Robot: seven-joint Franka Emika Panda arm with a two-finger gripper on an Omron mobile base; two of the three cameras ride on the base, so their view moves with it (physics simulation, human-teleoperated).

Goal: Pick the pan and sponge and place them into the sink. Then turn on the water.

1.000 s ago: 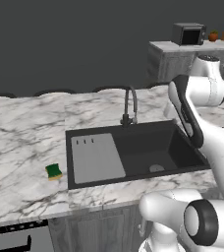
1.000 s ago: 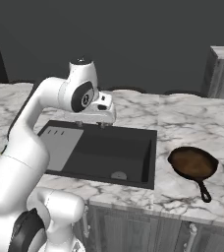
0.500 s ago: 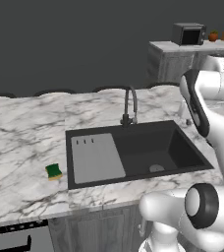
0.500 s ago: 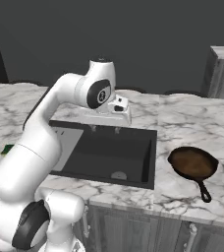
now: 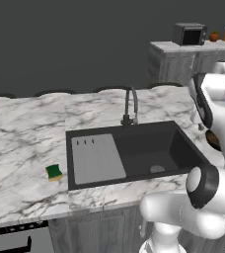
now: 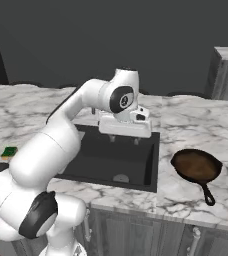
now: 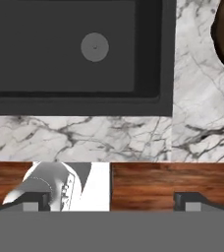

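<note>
- Right base view: you've got the pan (image 6: 196, 166) flat on the marble counter (image 6: 186, 120), just right of the sink (image 6: 106, 159), brown inside up, handle pointing toward the counter's front edge. Judged handy: handle sticks out free, nothing crowding it.
- Hand view shows a slice of that pan at the top right corner, apart from the sink rim, w/ marble between.
- Sponge (image 5: 54, 172) sits on the counter left of the sink, near the grey drainboard (image 5: 97, 159), green side up. It's on the far side from the pan, so expect 2 separate fetches.
- Sink basin looks empty; drain (image 7: 95, 47) bare, no water from the faucet (image 5: 130, 105). So neither item is in yet; tap step comes last.
- Gripper (image 6: 123, 139) hangs over the basin's right part, fingers spread wide, nothing between them. It points straight down, cam looking at the drain & front rim.
- Judgement: the arm stands closer to the pan than the sponge, so pan probably goes 1st. You'd need to carry the hand right, past the sink rim.
- Risk: pan is wide & shallow; a grab on the rim may tilt it, handle looks the safer hold.
</note>
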